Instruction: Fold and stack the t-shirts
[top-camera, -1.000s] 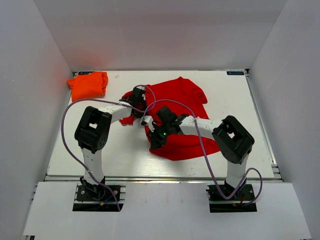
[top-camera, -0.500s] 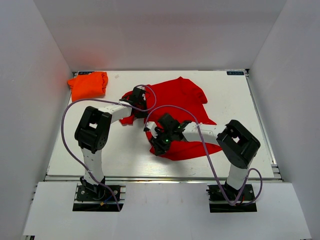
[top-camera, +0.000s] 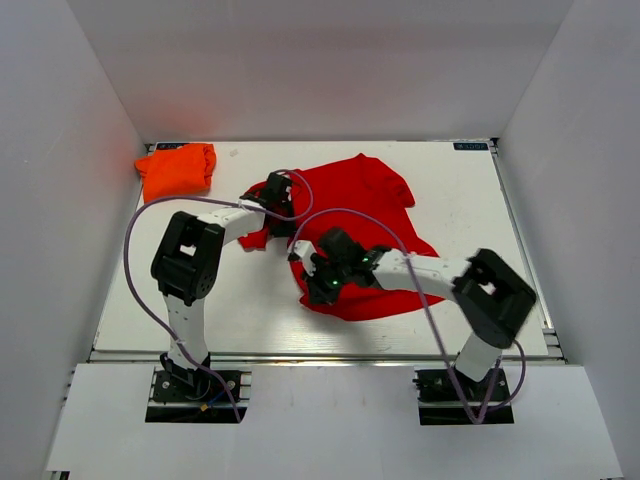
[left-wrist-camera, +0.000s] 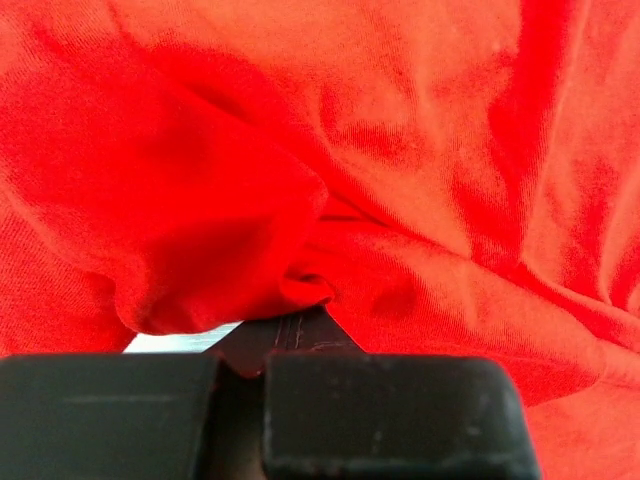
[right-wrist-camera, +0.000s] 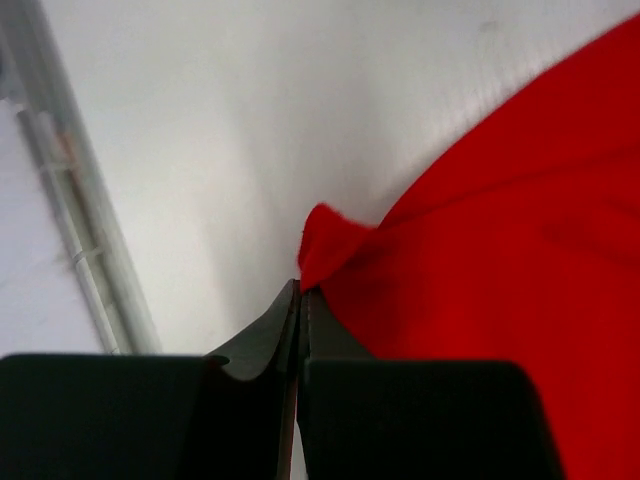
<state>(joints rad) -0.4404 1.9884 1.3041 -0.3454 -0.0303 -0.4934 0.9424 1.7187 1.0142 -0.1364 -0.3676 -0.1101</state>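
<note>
Red t-shirt (top-camera: 365, 195) from above: rumpled and unfolded, middle of the table (top-camera: 470, 190); orange t-shirt (top-camera: 177, 170) bunched at the far left corner, possibly folded. Left wrist: left gripper (left-wrist-camera: 285, 325) clamped on a red fold. Right wrist: right gripper (right-wrist-camera: 300, 295) pinching a red edge. Folding, stacking yet undone.

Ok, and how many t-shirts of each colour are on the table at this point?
red t-shirt: 1, spread out and crumpled mid-table
orange t-shirt: 1, bunched up at the far left corner
Total: 2 t-shirts
</note>
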